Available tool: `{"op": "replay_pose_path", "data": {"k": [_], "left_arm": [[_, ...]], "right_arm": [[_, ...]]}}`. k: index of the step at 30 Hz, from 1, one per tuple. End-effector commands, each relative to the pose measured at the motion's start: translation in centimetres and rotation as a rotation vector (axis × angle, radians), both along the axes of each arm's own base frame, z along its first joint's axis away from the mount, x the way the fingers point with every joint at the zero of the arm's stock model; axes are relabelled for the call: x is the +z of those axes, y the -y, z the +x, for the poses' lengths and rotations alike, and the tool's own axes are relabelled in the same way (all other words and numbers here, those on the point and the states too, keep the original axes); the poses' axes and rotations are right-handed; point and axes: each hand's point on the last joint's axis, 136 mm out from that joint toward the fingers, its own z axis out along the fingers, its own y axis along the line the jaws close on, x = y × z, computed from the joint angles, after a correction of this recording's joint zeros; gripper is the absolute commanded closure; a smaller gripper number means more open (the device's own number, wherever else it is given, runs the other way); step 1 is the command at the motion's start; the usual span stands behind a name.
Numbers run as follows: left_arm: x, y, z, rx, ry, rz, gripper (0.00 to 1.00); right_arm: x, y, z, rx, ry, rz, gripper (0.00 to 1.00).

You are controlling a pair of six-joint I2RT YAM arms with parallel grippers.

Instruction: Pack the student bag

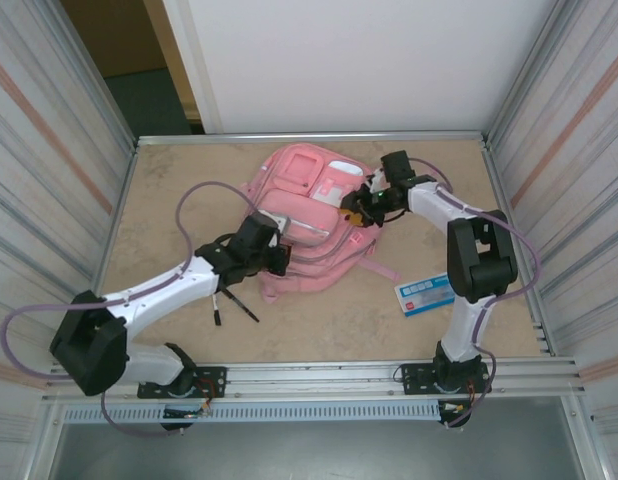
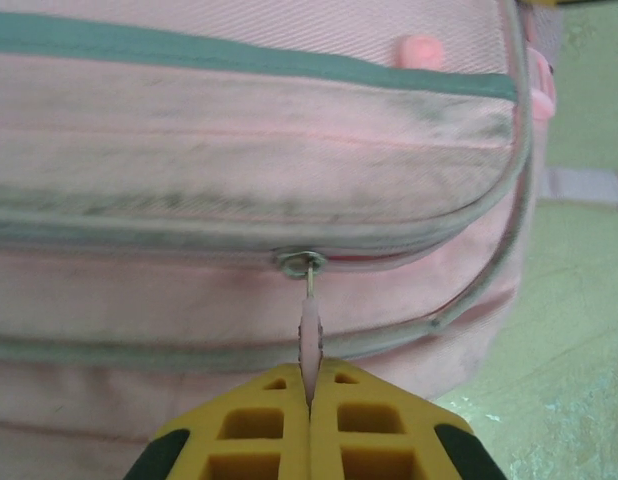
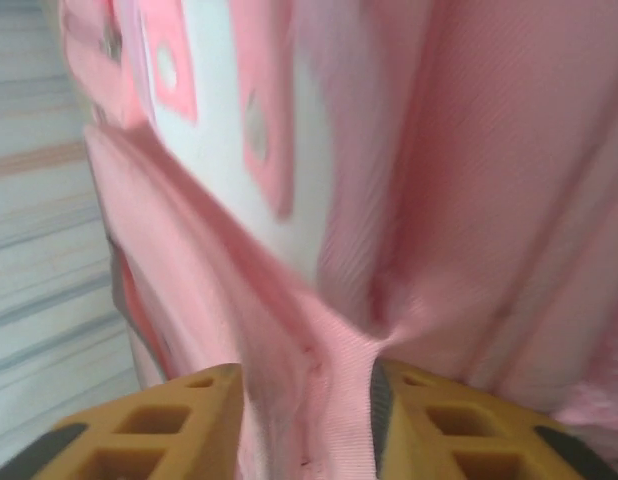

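Observation:
The student bag, a big pink backpack with white patches, lies flat in the middle of the table. My left gripper is at its near left side. In the left wrist view the left gripper is shut on the pink zip pull, which hangs from the metal slider on a grey zip line. My right gripper is at the bag's right side. The right gripper has its jaws apart, with a raised fold of the bag's pink fabric between them.
A blue and white card pack lies on the table right of the bag. A black pen and a small dark item lie near the left arm. Metal walls close in both sides.

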Motion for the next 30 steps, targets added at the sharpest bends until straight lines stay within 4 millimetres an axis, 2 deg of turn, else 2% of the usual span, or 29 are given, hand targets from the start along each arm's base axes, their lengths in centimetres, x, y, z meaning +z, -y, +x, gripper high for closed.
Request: {"op": "replay_pose_path", "data": {"k": [1,4,9,13,16,21,24,25,27,30], "left_arm": [[1.7,3.5,0.6,-0.088,0.022,-0.045,1.00],[1.9,5.9,1.1,-0.112,0.004,-0.098,1.00],[2.3,10.0,0.5,-0.201,-0.015,-0.138,1.00],[2.0,12.2,-0.5,-0.238,-0.039,-0.157,1.00],[2.1,13.3,-0.9,-0.254,-0.045,-0.170,1.00],[1.4,12.1,-0.7,-0.181,-0.055,-0.164,1.00],[1.1,11.6,-0.9,-0.179,-0.053,-0.157,1.00],[0.7,11.0,-0.9,-0.164,-0.049,-0.136,1.00],[-0.1,9.4,-0.6,-0.117,-0.043,-0.080,1.00],[-1.0,5.9,0.1,-0.042,-0.030,-0.005,1.00]], "right_arm": [[2.1,-0.7,-1.0,-0.026,-0.033,0.068,0.54],[2.9,-0.2,-4.3,-0.069,-0.104,0.072,0.49],[1.6,0.2,-9.0,-0.180,-0.172,-0.023,0.45],[2.0,-0.3,-9.8,-0.138,-0.131,-0.063,0.46],[0.8,0.4,-9.6,-0.157,-0.149,-0.114,0.51],[0.0,1.0,-9.1,-0.169,-0.163,-0.140,0.61],[-0.1,1.7,-8.8,-0.194,-0.153,-0.161,0.83],[0.0,1.9,-8.8,-0.200,-0.152,-0.161,0.90],[0.3,2.4,-8.8,-0.210,-0.148,-0.157,0.97],[0.7,3.7,-8.6,-0.241,-0.124,-0.169,1.00]]}}
